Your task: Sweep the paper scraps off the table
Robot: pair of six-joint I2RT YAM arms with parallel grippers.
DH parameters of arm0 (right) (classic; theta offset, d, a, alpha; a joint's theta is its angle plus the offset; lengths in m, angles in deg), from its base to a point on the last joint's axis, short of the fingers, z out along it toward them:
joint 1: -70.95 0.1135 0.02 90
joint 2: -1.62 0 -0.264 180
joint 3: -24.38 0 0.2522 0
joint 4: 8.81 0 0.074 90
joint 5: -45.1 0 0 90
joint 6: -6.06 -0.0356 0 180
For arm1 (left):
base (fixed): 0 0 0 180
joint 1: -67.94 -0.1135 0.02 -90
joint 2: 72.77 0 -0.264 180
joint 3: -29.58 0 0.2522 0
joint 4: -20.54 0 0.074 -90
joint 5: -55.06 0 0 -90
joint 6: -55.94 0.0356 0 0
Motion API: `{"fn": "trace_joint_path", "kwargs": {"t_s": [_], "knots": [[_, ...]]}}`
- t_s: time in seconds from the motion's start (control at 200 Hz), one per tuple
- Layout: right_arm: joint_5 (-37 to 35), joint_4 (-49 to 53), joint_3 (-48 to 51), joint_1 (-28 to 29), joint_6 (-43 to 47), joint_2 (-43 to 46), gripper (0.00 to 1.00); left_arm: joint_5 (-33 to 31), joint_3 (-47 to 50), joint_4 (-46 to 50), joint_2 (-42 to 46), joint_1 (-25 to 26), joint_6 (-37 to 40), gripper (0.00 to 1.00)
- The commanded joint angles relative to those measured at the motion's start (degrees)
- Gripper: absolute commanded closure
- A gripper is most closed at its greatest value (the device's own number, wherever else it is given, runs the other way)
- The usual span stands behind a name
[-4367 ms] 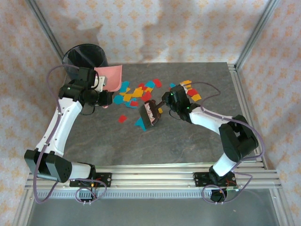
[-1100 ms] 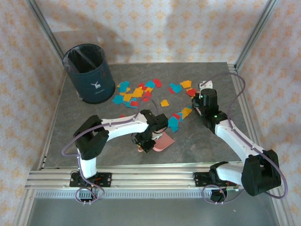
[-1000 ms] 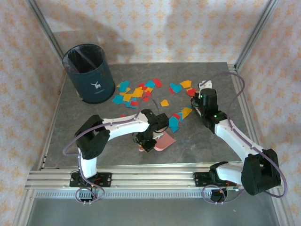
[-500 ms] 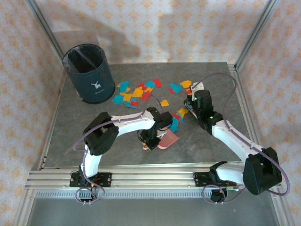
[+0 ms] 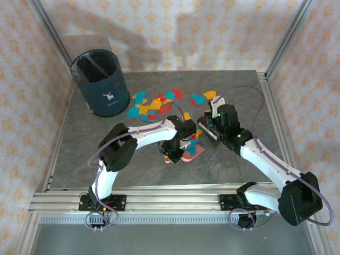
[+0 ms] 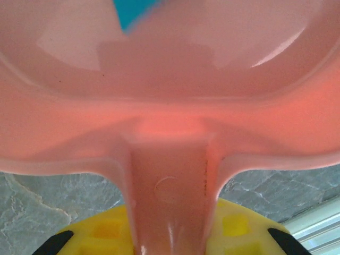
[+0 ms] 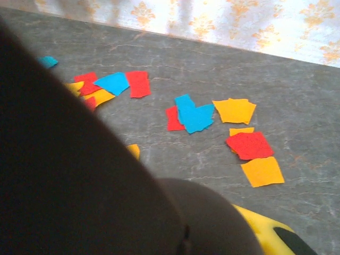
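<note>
Paper scraps (image 5: 154, 103) in red, orange and teal lie scattered over the far middle of the table (image 5: 106, 138), with more scraps (image 7: 234, 127) ahead of the right wrist camera. My left gripper (image 5: 172, 154) is shut on the handle (image 6: 170, 196) of a pink dustpan (image 5: 192, 150), which lies flat on the table mid-front. A few scraps (image 5: 192, 140) sit at its mouth, and a teal scrap (image 6: 133, 10) shows inside it. My right gripper (image 5: 215, 125) is shut on a dark brush (image 7: 79, 175), whose head (image 5: 207, 128) stands just right of the dustpan's mouth.
A dark round waste bin (image 5: 101, 82) stands at the table's far left corner. Aluminium rails (image 5: 159, 199) edge the table, and peach patterned walls close it in. Bare stone surface lies left of the dustpan and along the front.
My right gripper has carried the brush leftward to the dustpan, pushing scraps onto its mouth. The left gripper and dustpan have shifted slightly right and farther back.
</note>
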Motion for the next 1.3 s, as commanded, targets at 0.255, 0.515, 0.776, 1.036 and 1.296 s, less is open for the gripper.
{"fn": "trace_joint_path", "kwargs": {"t_s": [0.255, 0.515, 0.776, 1.036, 1.296], "knots": [[7.2, 8.3, 0.8, 1.7, -3.3, 2.9, 1.00, 0.2, -4.5, 2.8, -2.4, -0.7, 1.9, 1.00], [6.2, 7.1, 1.4, 1.7, -4.7, 6.8, 1.00, 0.4, -3.9, 2.3, -1.5, -0.8, 2.3, 1.00], [-5.8, 3.3, 3.7, 1.7, -8.0, 11.1, 1.00, -0.1, -1.7, 1.5, 0.1, -1.1, 2.5, 1.00], [-20.1, 1.5, 3.6, -0.8, -10.2, 12.1, 1.00, -0.2, 1.2, 0.6, 2.6, -2.4, 2.5, 1.00], [-20.2, -2.0, 0.6, -9.7, -10.4, 7.1, 1.00, -0.6, 3.1, 0.4, 4.3, -3.3, 3.0, 1.00]]}}
